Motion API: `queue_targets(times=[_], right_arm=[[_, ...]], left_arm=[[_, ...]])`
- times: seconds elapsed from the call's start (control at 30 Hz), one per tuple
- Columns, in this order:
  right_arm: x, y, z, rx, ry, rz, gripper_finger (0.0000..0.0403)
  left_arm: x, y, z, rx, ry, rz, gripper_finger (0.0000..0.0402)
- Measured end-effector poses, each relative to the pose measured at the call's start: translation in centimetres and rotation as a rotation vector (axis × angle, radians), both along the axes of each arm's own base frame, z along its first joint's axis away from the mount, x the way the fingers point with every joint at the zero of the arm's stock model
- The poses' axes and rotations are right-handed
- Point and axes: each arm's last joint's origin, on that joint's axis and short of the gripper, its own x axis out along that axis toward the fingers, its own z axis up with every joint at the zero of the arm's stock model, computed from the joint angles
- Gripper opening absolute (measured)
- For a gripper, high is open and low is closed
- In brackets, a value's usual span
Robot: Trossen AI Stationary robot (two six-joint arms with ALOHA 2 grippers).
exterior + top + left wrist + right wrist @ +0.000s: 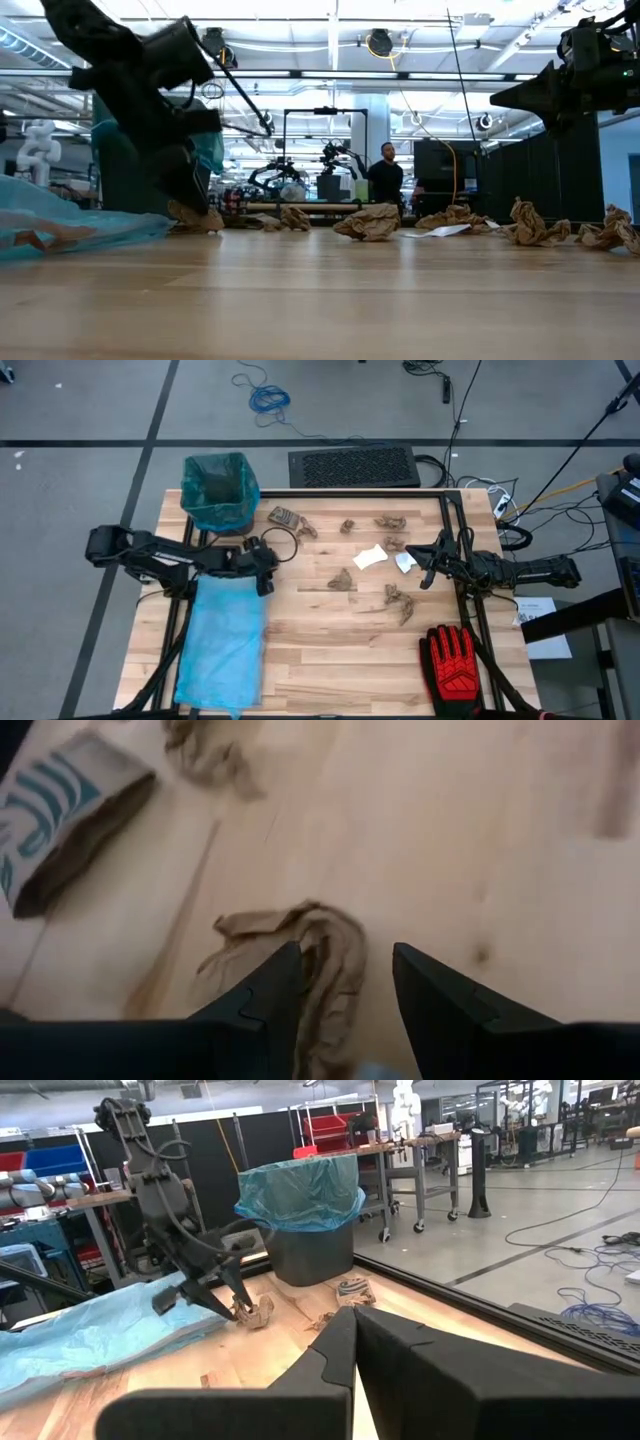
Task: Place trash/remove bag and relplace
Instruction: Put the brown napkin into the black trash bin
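Two dark fingers [262, 1002] of my left gripper [345, 982] stand apart around one brown scrap [300, 955] on the table [330, 650], just beside the spare blue bag [222, 640] and near the lined bin [219, 490]. My right gripper [428, 563] waits with fingers pressed together, grasping nothing, near two white pieces [385, 558]. The other trash [342, 582] lies scattered between the arms, well apart from the red glove [458, 660].

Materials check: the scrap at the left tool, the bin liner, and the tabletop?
Scrap between the open left tool fingers: likely brown paper, matte, creased and crumpled. Bin liner: thin teal plastic film by the look, translucent, wrinkled over the rim. Tabletop: light wood planks, visible grain and seams, smooth finish.
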Motion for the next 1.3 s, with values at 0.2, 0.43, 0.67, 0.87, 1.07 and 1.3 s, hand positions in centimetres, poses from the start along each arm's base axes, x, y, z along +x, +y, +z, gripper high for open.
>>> queue_targets(times=[0.2,0.43,0.67,0.87,1.07,1.3], right_arm=[[0.0,0.0,0.0,0.0,0.0,0.0,0.0],[0.0,0.0,0.0,0.0,0.0,0.0,0.0],[0.0,0.0,0.2,0.027,-0.03,0.002,0.0],[0.0,0.0,0.3,0.091,-0.073,0.008,0.0],[0.0,0.0,0.3,0.113,-0.087,0.009,0.0],[0.0,0.0,0.3,0.107,-0.087,0.01,0.0]], left_arm=[[0.3,0.9,-1.8,-0.015,0.082,0.048,0.0153],[2.7,1.5,0.9,0.043,-0.009,0.048,0.0067],[5.4,1.7,8.3,0.13,-0.219,-0.063,0.0007],[4.3,2.9,13.6,0.256,-0.179,0.061,0.0004],[2.1,4.6,18.0,0.408,0.007,0.283,0.0003],[-0.7,7.3,22.6,0.418,0.043,0.51,0.0002]])
